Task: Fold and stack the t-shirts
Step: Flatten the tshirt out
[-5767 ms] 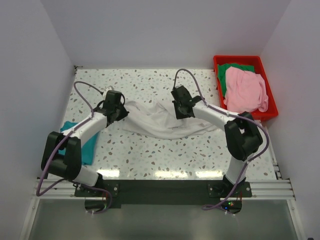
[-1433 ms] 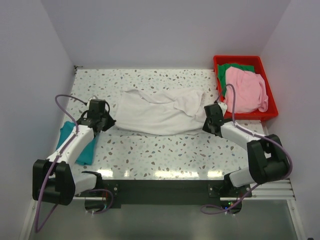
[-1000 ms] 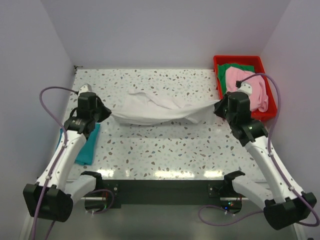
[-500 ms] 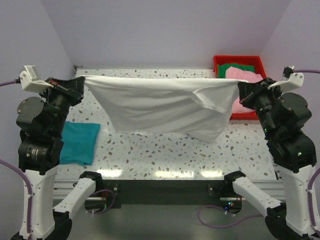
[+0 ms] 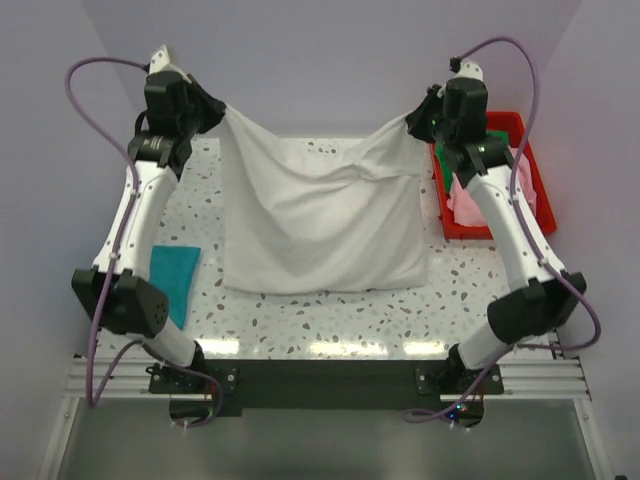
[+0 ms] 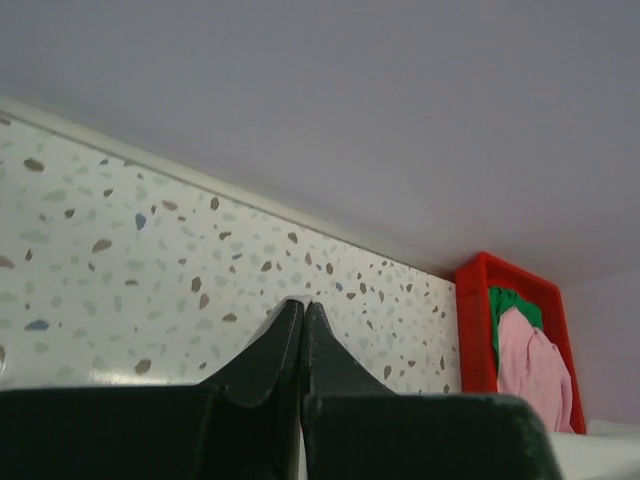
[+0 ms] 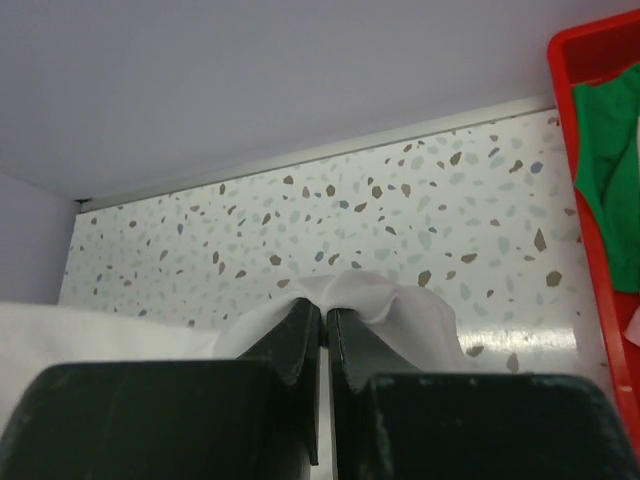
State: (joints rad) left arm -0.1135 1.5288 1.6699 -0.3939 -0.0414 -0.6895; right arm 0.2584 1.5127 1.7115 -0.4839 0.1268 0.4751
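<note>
The teal t-shirt (image 5: 178, 280) lies flat on the speckled table (image 5: 300, 315). It is nearer the arm bases than the red bin (image 5: 481, 232) and well apart from it, at the opposite, left side.

Just to the left of the bin, the off-white t-shirt (image 5: 320, 225) hangs as a wide sheet, sagging in the middle between its two raised upper corners. Whether its lower edge touches the table cannot be told.

The right gripper (image 5: 412, 120) is up beside the bin's far left corner. In the right wrist view its jaws are pressed together, pinching a puff of the white cloth.

The left gripper (image 5: 215, 108) is at about the same height, well to the left of the bin. Its jaws are closed tight in the left wrist view, and from above the shirt's other corner runs into them.

Inside the bin, the pink t-shirt (image 5: 468, 198) lies crumpled, and the green t-shirt (image 5: 497, 135) shows at the far end.
</note>
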